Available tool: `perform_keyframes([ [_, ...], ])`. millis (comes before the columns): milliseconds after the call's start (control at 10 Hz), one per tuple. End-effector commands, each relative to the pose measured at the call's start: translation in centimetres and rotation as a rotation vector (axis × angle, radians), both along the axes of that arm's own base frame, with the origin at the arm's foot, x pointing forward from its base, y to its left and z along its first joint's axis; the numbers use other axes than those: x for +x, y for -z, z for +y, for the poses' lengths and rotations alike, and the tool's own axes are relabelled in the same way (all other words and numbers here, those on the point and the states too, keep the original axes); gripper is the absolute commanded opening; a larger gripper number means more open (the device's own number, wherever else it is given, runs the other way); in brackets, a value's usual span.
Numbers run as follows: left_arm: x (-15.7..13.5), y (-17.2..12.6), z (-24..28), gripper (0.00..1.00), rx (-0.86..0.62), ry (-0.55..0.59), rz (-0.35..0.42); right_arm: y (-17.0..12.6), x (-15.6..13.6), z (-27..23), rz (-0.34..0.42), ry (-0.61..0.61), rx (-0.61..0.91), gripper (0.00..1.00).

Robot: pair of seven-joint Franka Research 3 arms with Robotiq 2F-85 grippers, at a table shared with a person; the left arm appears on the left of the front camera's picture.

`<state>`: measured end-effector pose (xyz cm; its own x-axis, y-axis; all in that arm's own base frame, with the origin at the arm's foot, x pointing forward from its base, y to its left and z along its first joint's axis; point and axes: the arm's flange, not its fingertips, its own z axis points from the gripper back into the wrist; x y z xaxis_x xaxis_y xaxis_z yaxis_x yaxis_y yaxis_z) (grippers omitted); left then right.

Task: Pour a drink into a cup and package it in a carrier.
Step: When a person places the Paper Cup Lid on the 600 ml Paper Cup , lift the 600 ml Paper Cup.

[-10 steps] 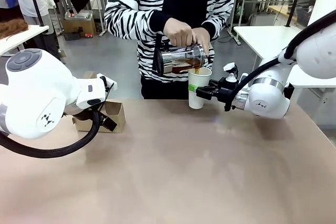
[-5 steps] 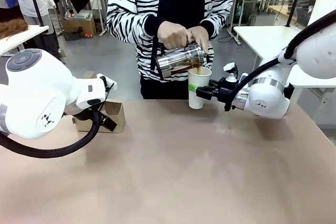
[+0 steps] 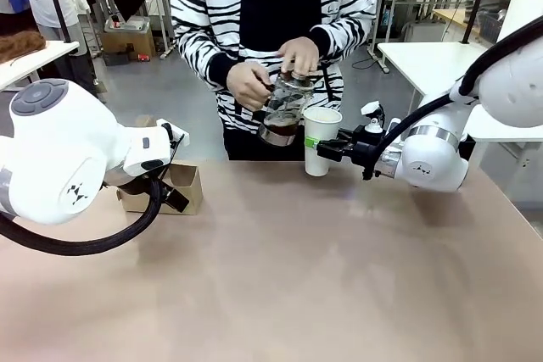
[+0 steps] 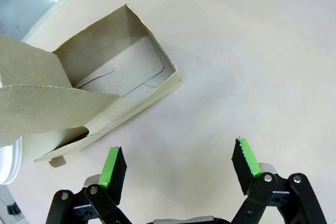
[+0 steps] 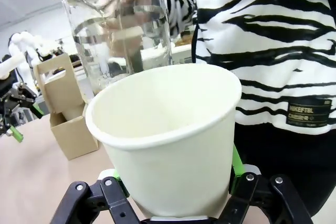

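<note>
The white left arm [image 3: 59, 158] is found low at the robot's left, its wrist turned down toward the table [image 3: 280, 277]. The black left gripper [image 4: 178, 156] is held with its green-padded jaws spread wide, nothing between them. The white right arm [image 3: 433, 158] is extended level toward the middle. The right gripper [image 3: 327, 148] is clamped on the tall white paper cup [image 3: 321, 140].

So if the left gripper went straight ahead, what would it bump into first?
Probably the bare table, just beside the carrier. The left gripper is open and points down at it, though depth is hard to judge.
</note>
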<state>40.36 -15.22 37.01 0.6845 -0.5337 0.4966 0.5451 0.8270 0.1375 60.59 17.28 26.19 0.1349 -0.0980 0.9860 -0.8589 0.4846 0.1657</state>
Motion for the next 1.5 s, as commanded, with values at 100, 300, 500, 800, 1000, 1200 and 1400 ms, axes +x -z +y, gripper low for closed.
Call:
perform_keyframes([
  [100,-0.01,-0.04,0.05,1.0,-0.003,0.0,0.0,-0.31,-0.03,0.3,-0.004,0.0,0.007,0.8],
  [300,-0.01,-0.04,0.05,1.0,-0.003,0.0,0.0,-0.31,-0.03,0.3,-0.004,0.0,0.007,0.8],
  [500,-0.01,-0.04,0.05,1.0,-0.003,0.0,0.0,-0.31,-0.03,0.3,-0.004,0.0,0.007,0.8],
  [800,-0.01,-0.04,0.05,1.0,-0.003,0.0,0.0,-0.31,-0.03,0.3,-0.004,0.0,0.007,0.8],
  [1000,-0.01,-0.04,0.05,1.0,-0.003,0.0,0.0,-0.31,-0.03,0.3,-0.004,0.0,0.007,0.8],
  [1200,-0.01,-0.04,0.05,1.0,-0.003,0.0,0.0,-0.31,-0.03,0.3,-0.004,0.0,0.007,0.8],
  [1400,-0.01,-0.04,0.05,1.0,-0.003,0.0,0.0,-0.31,-0.03,0.3,-0.004,0.0,0.007,0.8],
])
